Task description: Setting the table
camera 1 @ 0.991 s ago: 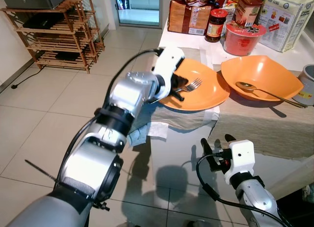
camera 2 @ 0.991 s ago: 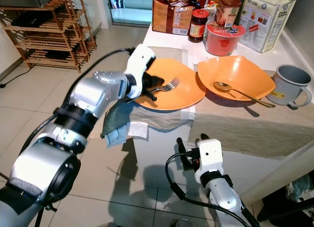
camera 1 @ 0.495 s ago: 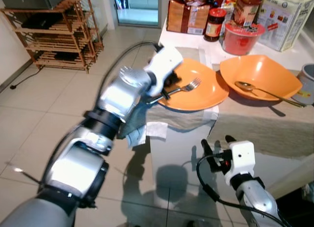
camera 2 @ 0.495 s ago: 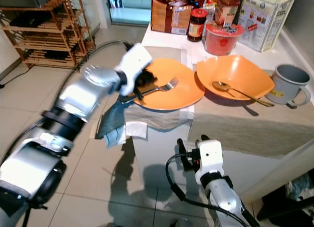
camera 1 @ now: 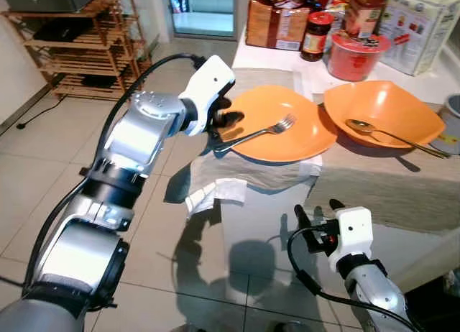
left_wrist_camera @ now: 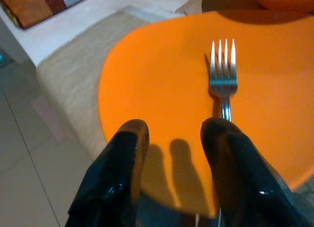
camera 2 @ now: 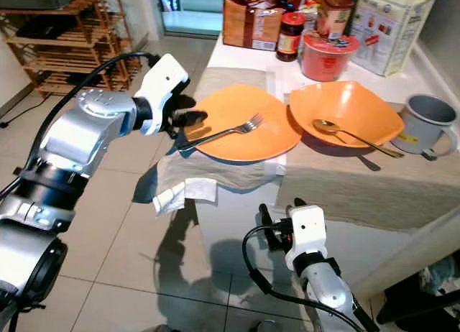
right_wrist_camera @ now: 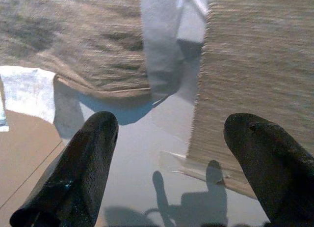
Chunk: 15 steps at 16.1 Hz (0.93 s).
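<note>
An orange plate (camera 1: pixel 305 127) lies on a beige placemat (camera 1: pixel 266 175) at the table's near left corner. A silver fork (camera 1: pixel 267 130) rests on the plate, tines up, with its handle reaching over the left rim. My left gripper (camera 1: pixel 227 118) hovers just left of that rim, open, with nothing between its fingers (left_wrist_camera: pixel 128 156); the fork (left_wrist_camera: pixel 223 72) lies ahead of them. To the right sits an orange bowl (camera 1: pixel 392 102) with a spoon (camera 1: pixel 374 129) in it. My right gripper (camera 1: pixel 316 215) hangs open, low in front of the table.
A grey mug (camera 2: pixel 424 123) stands at the table's right end. A red noodle cup (camera 1: pixel 357 55), jars and packets crowd the back of the table. A wooden rack (camera 1: pixel 79 52) stands far left on the tiled floor. Cloth (camera 1: pixel 205 192) hangs off the table's left corner.
My left gripper has let go of the fork's handle and drawn back left off the plate. The fork now lies alone on the plate. The right arm has not moved.
</note>
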Tool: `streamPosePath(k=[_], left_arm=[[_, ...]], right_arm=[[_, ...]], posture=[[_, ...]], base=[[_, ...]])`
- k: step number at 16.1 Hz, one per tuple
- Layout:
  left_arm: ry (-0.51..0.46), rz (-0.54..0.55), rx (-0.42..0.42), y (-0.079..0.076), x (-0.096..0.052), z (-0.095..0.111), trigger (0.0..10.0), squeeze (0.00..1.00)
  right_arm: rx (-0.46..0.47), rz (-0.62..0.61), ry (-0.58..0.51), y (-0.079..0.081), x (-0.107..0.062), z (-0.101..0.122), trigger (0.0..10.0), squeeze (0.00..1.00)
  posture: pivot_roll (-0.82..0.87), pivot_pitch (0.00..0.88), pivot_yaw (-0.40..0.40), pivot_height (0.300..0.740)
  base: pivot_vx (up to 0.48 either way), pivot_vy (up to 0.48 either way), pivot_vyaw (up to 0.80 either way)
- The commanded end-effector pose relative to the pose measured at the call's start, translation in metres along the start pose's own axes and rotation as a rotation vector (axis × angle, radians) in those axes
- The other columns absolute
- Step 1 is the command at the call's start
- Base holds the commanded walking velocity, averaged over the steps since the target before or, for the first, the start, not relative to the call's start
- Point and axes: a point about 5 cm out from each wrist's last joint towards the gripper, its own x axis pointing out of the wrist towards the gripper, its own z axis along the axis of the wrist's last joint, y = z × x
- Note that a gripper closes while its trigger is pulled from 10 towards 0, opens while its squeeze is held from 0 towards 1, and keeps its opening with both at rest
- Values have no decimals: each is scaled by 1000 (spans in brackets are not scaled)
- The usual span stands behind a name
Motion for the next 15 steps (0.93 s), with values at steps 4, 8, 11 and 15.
streamPosePath(k=[4,8,11,15], left_arm=[[-41,-80,-41,-23,10,7,10000,1000],[-19,-124,-46,-37,20,1,10000,1000],[11,-124,-42,-37,27,-1,10000,1000],[28,-132,-41,-36,36,2,10000,0]], right_arm=[[-4,16,13,2,3,-1,10000,0],[-7,5,-8,0,-1,4,10000,0],[-3,31,-37,-3,-6,18,10000,0],[3,76,-86,-7,-9,44,10000,0]], posture=[[-89,13,39,727],[-109,14,40,727],[-120,16,40,727],[-135,18,42,727]], base=[[0,0,0],[0,0,0],[0,0,0],[0,0,0]])
